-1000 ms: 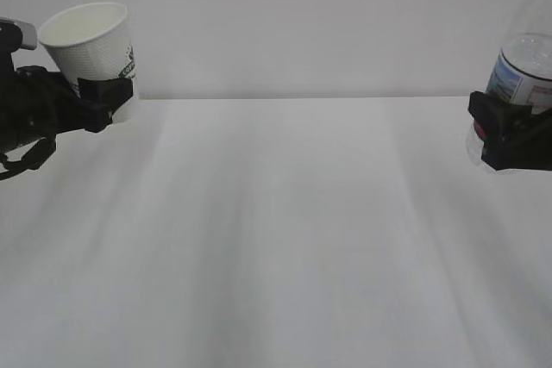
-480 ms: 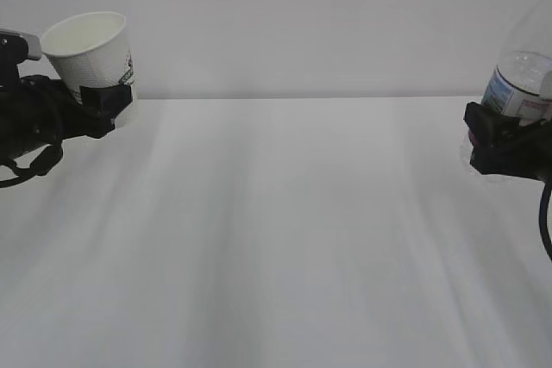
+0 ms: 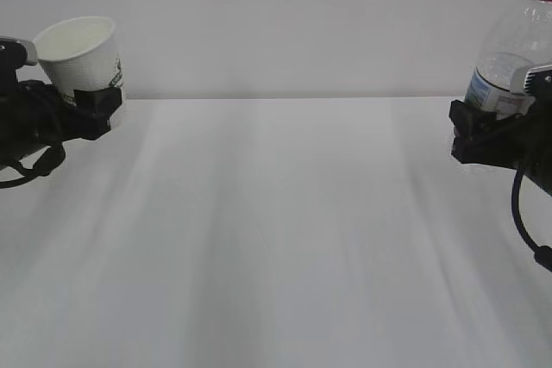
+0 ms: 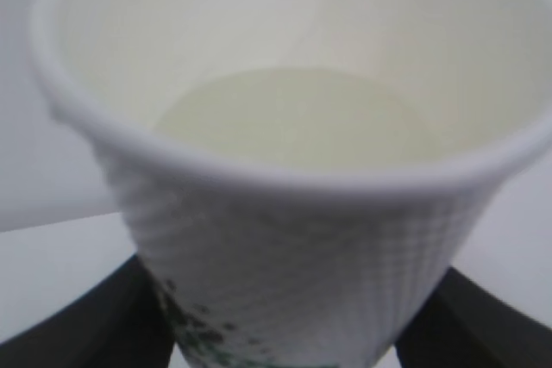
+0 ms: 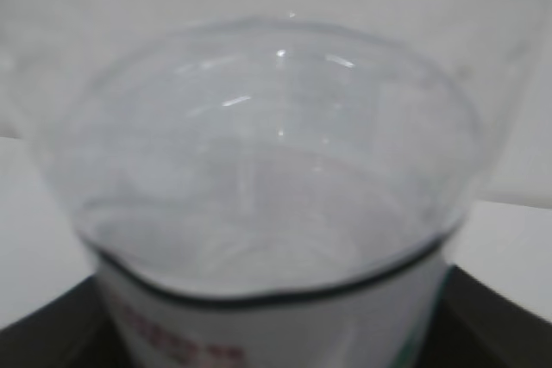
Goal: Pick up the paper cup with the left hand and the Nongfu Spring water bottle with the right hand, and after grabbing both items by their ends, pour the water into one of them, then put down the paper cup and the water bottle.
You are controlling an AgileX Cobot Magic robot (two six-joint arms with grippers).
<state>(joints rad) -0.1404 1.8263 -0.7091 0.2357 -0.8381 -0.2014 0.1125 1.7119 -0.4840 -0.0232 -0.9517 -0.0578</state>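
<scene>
both end effectors grip: left (image 3: 97, 105) paper cup (image 3: 82, 53), right (image 3: 473, 131) water bottle (image 3: 509, 58).

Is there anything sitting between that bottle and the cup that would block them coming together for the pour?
Nothing visible does. The paper cup is held in the left gripper at the far left, the water bottle in the right gripper at the far right, and only bare white table shows between them.

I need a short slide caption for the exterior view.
Left gripper holds a tilted paper cup; right gripper holds an uncapped water bottle.
</scene>
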